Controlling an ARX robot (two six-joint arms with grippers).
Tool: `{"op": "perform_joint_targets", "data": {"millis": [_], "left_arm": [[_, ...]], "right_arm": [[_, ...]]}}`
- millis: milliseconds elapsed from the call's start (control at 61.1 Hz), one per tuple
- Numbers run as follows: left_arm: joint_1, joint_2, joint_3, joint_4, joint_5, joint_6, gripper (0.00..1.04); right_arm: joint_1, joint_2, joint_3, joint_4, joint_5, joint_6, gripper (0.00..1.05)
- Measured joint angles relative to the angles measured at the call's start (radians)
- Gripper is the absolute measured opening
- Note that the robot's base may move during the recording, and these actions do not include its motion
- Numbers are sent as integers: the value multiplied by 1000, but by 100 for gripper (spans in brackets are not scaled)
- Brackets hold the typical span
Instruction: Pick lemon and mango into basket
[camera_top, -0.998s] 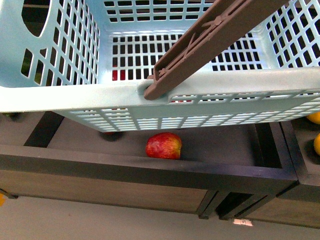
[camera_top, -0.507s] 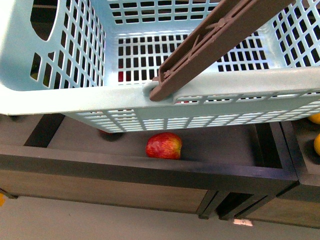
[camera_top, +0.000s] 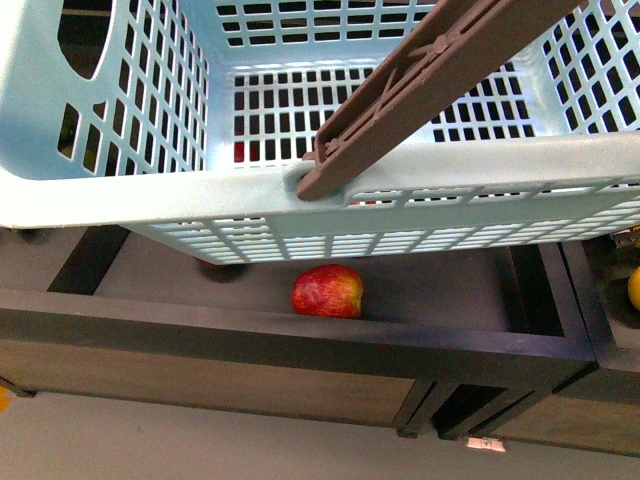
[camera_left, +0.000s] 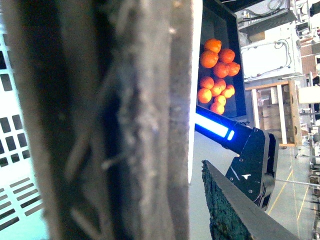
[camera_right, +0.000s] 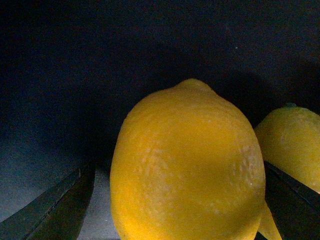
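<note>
My right gripper (camera_right: 175, 212) is spread, one dark finger on either side of the lemon (camera_right: 187, 165). The lemon stands on a dark surface with a second yellow fruit (camera_right: 292, 145) just beside it. My left gripper (camera_left: 235, 210) is close to the grey-brown handle (camera_left: 115, 120); I cannot tell whether it grips. The teal basket (camera_top: 150, 190) hangs above a dark wooden crate (camera_top: 300, 335). A red apple (camera_top: 327, 291) lies at the basket's 6 o'clock. Farther off, oranges (camera_left: 217, 75) fill a bin.

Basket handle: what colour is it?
The handle is grey-brown, clearest in the front view.
</note>
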Motion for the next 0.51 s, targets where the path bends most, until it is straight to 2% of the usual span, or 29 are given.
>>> {"op": "perform_joint_targets", "data": {"millis": [49, 147, 213, 507], "left_arm": [[0, 0, 0, 0, 0, 0, 28], [0, 0, 0, 0, 1, 0, 28], [0, 0, 0, 0, 1, 0, 28], [0, 0, 0, 0, -2, 0, 28]], "right_arm": [[0, 0, 0, 0, 3, -3, 87], [0, 0, 0, 1, 9, -9, 72], [0, 0, 0, 2, 10, -10, 66], [3, -7, -11, 8, 0, 10, 63]]}}
